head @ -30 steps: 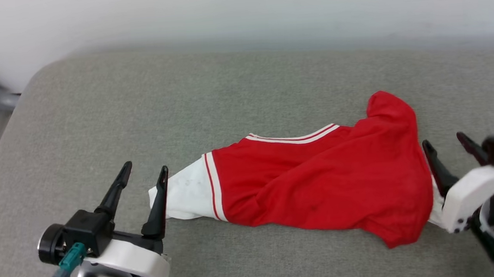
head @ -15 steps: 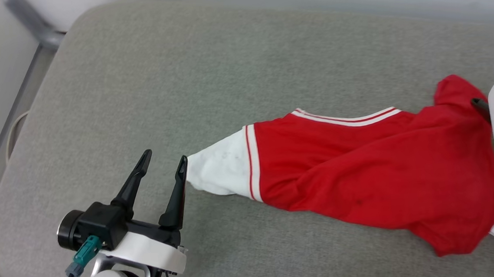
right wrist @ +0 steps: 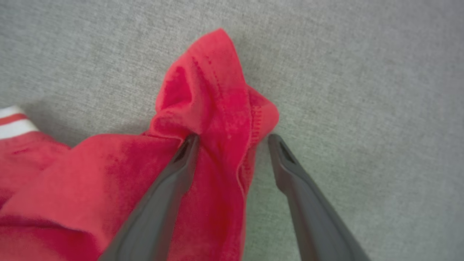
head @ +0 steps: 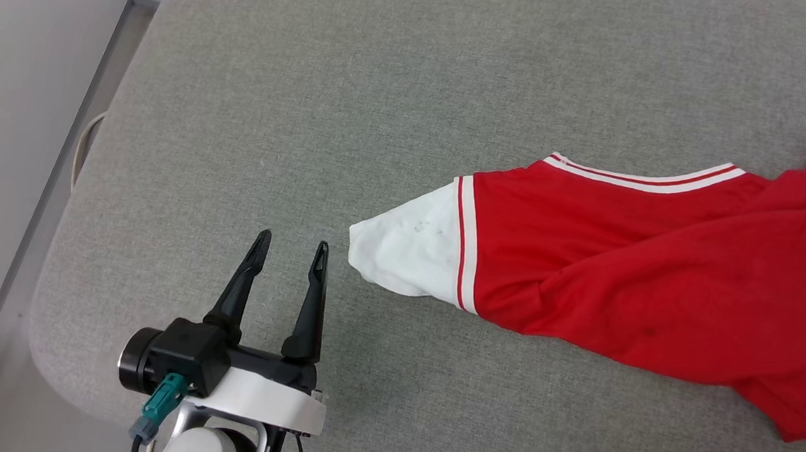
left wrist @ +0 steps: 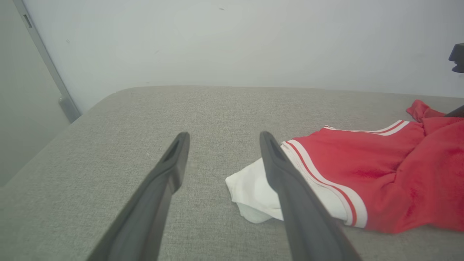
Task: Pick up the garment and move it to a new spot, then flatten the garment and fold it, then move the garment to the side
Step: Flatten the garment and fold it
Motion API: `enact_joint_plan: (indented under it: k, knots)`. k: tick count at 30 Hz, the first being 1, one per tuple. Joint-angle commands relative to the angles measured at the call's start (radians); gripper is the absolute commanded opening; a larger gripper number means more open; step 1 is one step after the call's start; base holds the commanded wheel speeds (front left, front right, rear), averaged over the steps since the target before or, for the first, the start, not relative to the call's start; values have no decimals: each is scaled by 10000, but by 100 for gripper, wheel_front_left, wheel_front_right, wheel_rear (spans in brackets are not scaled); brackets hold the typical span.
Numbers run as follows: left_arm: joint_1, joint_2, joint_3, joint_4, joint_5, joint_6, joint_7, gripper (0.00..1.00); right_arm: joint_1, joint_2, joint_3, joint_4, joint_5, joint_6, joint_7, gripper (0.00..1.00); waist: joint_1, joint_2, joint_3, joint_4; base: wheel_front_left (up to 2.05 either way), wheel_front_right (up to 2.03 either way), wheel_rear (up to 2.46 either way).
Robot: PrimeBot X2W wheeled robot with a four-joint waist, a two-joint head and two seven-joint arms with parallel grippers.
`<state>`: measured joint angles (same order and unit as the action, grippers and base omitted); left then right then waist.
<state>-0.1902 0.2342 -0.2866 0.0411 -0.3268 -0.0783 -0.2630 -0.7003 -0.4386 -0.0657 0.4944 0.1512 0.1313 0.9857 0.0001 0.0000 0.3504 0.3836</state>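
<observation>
Right pincer (right wrist: 233, 137): released, jaws spread wide. It stands astride a raised fold at one end of the red jersey shirt with white short sleeves (right wrist: 206, 90). One finger presses on the red cloth and the other is over the bare grey padded fabric worktop (head: 366, 101).
Left pincer (head: 291, 240): released and empty. It hovers just beside the tip of the white sleeve (head: 412, 254), and I see a small gap between them.
Shirt position: it lies crumpled in a long shape on the worktop, with the sleeve end toward my left arm and the rest running to the right.
Risk, right side: if I close here, I think the jaws may catch only the thin hem, which can slip out, or several layers, so the shirt would lift in a bunch.
Risk, left side: the sleeve is not between the jaws, so closing now would probably catch nothing. One end alone would then rise and twist.
Change from one second ago: the head camera has turned, so the shirt sits further right in the view. The right pincer was beside the shirt's edge and is now at the fold. Both pincers stayed spread.
</observation>
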Motion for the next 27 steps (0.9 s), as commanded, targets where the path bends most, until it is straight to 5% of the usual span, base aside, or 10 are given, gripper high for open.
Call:
enact_joint_plan:
  k: [1,3,4,5,6,18,27]
  knots:
    - [-82,-132,47,59,106,-100,-26,100,60,43,-14,310,-96,-11,-72,100,-1,0,69,81,0,0,0]
    - [-64,-183,119,105,169,-164,-26,100,140,192,-82,568,-157,-9,-228,100,-1,0,88,114,0,0,0]
    - [-53,-211,163,128,195,-177,-27,100,168,264,-130,699,-194,-9,-287,84,-1,0,88,121,0,0,0]
    - [-41,-242,203,157,234,-211,-27,100,202,305,-119,820,-230,-9,-330,56,-1,0,80,122,0,0,0]
    - [-27,-264,243,187,248,-249,-27,100,227,338,-107,937,-257,-9,-396,0,-1,0,60,113,0,0,0]
    - [341,-323,764,408,562,-409,-25,100,-244,616,-27,841,459,-12,-2596,0,-1,0,-1136,-582,0,0,0]
    - [1127,-184,1305,412,695,-423,-25,100,551,999,858,-1172,2538,-11,-2907,0,-1,0,-2663,-1430,0,0,0]
